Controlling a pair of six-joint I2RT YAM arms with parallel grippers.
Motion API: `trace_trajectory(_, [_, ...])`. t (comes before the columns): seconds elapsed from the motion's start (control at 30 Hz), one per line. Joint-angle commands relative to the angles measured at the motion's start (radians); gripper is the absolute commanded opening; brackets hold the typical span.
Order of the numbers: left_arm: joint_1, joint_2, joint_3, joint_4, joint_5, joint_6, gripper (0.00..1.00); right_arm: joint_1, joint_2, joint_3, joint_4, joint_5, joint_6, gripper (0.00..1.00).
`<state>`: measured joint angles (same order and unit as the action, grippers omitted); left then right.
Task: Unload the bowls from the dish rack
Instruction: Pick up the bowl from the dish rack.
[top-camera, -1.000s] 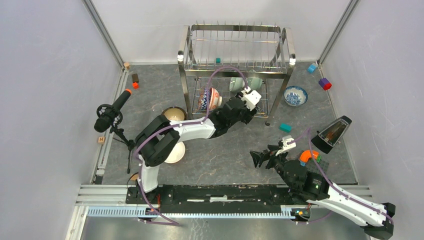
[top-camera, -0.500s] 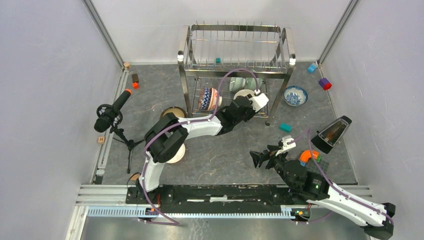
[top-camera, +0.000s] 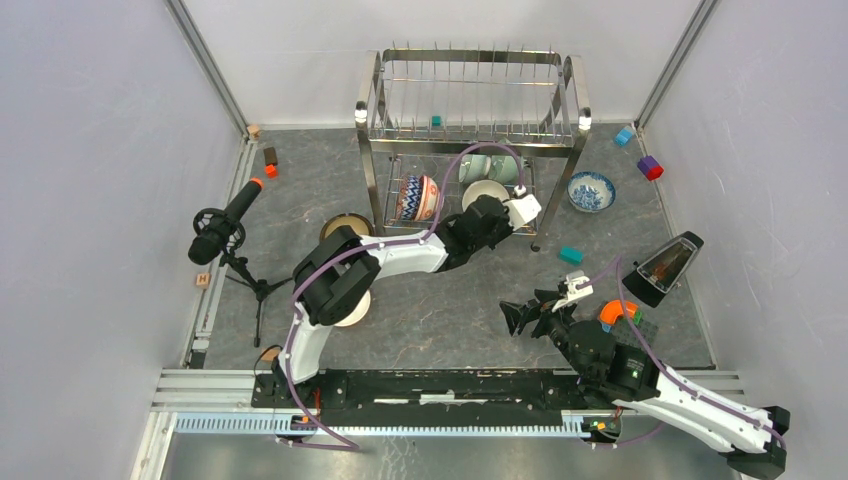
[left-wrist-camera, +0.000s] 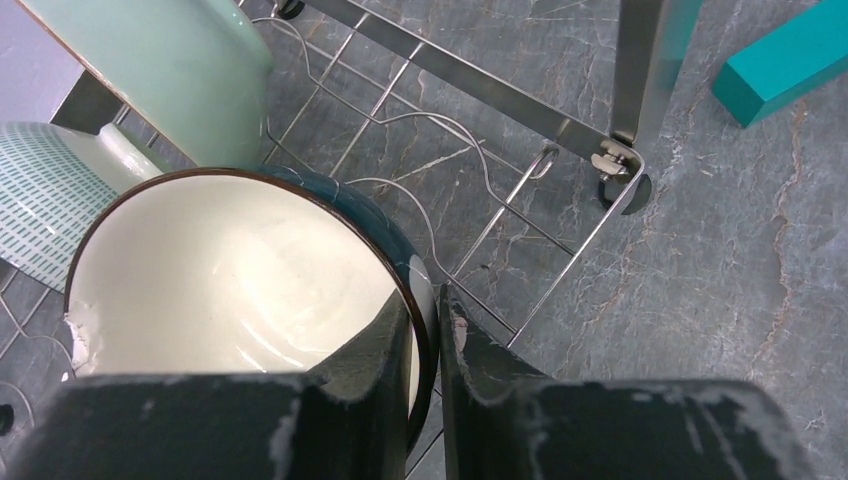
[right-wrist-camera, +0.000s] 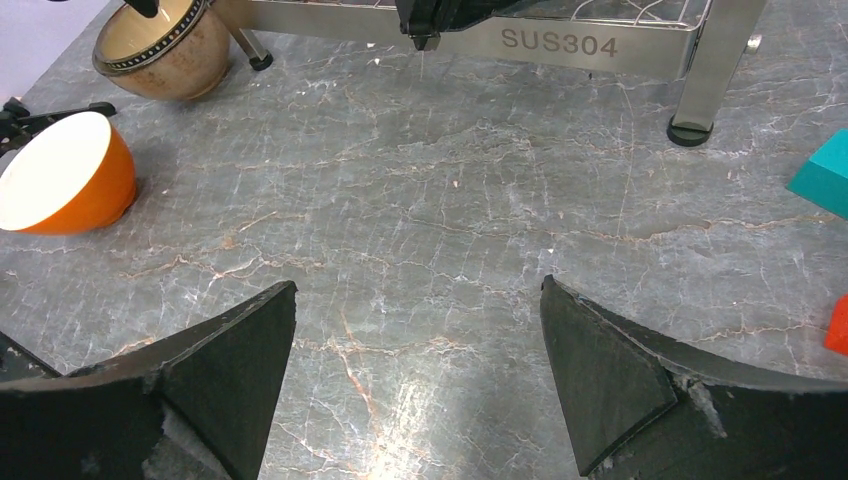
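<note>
The left tool (left-wrist-camera: 437, 330) clamps the dark bowl (left-wrist-camera: 230, 270) by its rim in the dish rack (left-wrist-camera: 500, 92) — a pale green bowl (left-wrist-camera: 170, 70) sits just beside it. The right tool (right-wrist-camera: 415, 290) stands apart — the rack is stamped "SUS304" (right-wrist-camera: 558, 42).

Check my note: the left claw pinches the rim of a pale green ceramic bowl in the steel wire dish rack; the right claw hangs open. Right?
Wrong bowl. In the left wrist view the left claw pinches the rim of the dark round ceramic bowl with a cream inside; the rest stands.
</note>
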<state>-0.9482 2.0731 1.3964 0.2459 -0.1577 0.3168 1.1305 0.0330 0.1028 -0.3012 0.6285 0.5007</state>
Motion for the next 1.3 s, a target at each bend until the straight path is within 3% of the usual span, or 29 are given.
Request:
trace_trajectory(0.0, [-0.007, -0.018, 0.016, 0.076, -0.075, 0.074, 0.10, 0.003, -0.017, 0.002, 0.028, 0.006, 0.014, 0.96])
trace_trajectory(0.1, [-0.016, -0.040, -0.017, 0.150, -0.118, 0.093, 0.02, 0.002, -0.015, 0.001, 0.026, 0.007, 0.015, 0.96])
trace_trajectory(0.63, [-0.029, -0.189, -0.140, 0.438, -0.236, 0.065, 0.02, 0.003, -0.016, 0.024, 0.014, 0.032, 0.018, 0.96])
trace_trajectory(0.93, [-0.081, -0.292, -0.208, 0.429, -0.249, 0.029, 0.02, 0.003, -0.020, 0.070, -0.014, 0.066, 0.020, 0.96])
trace_trajectory(1.27, [-0.202, -0.472, -0.389, 0.375, -0.350, -0.009, 0.02, 0.003, -0.019, 0.153, -0.056, 0.092, -0.003, 0.96])
